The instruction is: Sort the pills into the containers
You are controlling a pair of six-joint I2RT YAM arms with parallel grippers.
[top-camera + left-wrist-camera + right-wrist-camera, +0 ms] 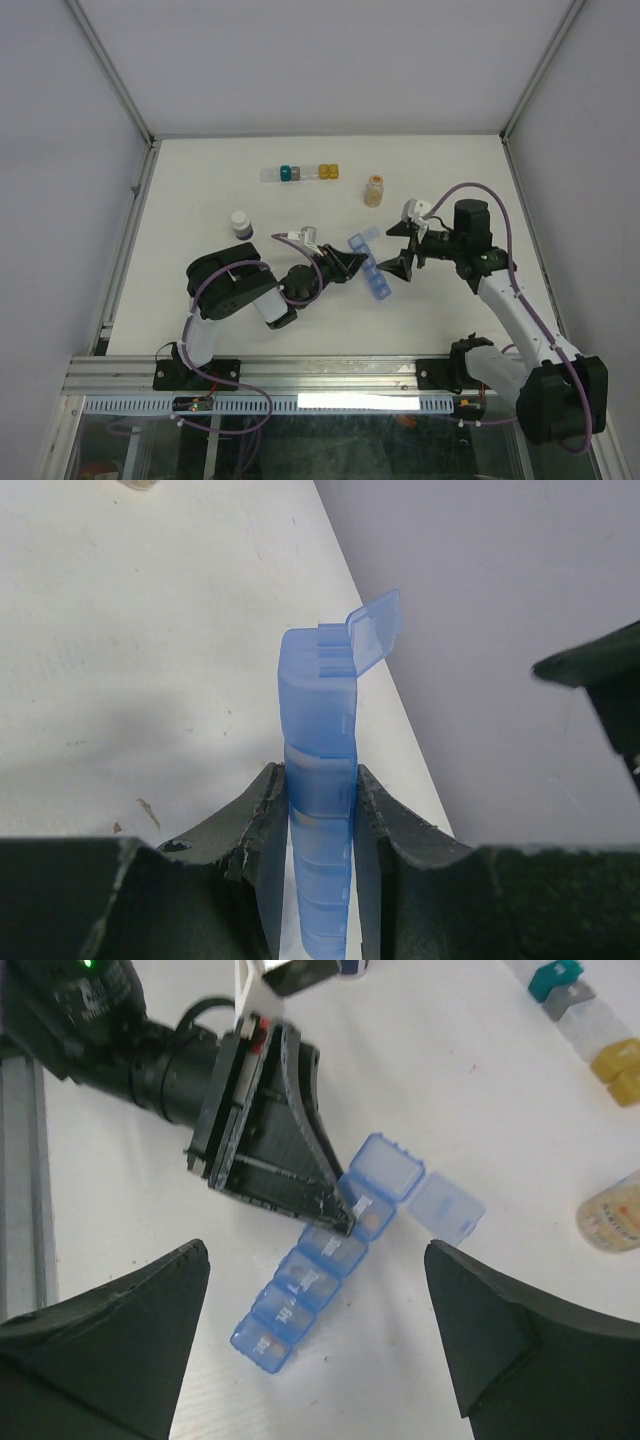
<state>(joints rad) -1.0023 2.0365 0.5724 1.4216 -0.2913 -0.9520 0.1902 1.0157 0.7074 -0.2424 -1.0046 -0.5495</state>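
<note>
The containers, a translucent blue compartment strip (372, 272), are held above the table at centre. My left gripper (356, 263) is shut on the strip's sides near its far end; the strip (320, 780) fills the gap between the fingers. One lid (447, 1205) near that end stands open. Small orange-tan spots show inside a few compartments (320, 1272). My right gripper (398, 248) is open and empty, hovering over the strip with a finger wide on each side (315, 1250). The clear bottle of orange pills (374, 190) stands upright, capped, behind the right gripper; it also shows in the right wrist view (612, 1215).
A row of teal, grey, clear and yellow cubes (300, 173) lies at the back. A dark bottle with a white cap (240, 224) stands behind the left arm. Grey walls and metal rails close the table on three sides.
</note>
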